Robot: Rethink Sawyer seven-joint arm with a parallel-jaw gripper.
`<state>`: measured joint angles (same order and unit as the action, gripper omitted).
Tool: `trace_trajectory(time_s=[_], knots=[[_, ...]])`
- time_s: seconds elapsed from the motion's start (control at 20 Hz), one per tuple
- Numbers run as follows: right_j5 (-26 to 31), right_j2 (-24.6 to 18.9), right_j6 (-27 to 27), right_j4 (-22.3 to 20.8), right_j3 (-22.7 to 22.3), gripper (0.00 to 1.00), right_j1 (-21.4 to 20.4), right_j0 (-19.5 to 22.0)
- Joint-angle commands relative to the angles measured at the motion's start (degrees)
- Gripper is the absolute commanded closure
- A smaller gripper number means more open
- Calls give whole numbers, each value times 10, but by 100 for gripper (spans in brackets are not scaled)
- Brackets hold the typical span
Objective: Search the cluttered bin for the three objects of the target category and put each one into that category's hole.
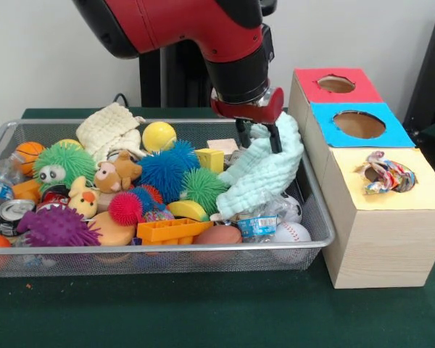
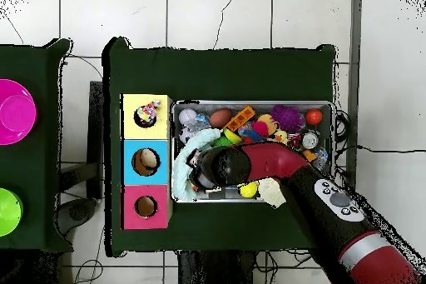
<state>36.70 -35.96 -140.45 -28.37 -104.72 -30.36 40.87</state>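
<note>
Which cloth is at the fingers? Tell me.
The mint-green waffle cloth; gripper open at its top. The cream cloth lies untouched; the dotted cloth sits in the yellow hole.

Red-black arm descends from above; end effector (image 1: 258,135) points down; fingers open.

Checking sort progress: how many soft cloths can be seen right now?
3. The mint-green cloth lies in the bin's box-side end; the cream cloth lies at the bin's far edge; the dotted cloth sits in the yellow hole. Clutter could hide others.
</note>
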Motion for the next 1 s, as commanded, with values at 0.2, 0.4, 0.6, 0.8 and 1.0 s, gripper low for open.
trace_trajectory(time_s=[0.2, 0.4, 0.6, 0.8, 1.0], knots=[[96, 54, 189, -140, -27, 0, -103, 0], [106, 46, 229, -171, -60, 0, -140, 31], [126, 25, 260, -183, -74, 0, -150, 59], [114, 18, 246, -184, -137, 0, -145, 90], [61, 33, 198, -221, -184, 0, -131, 97]])
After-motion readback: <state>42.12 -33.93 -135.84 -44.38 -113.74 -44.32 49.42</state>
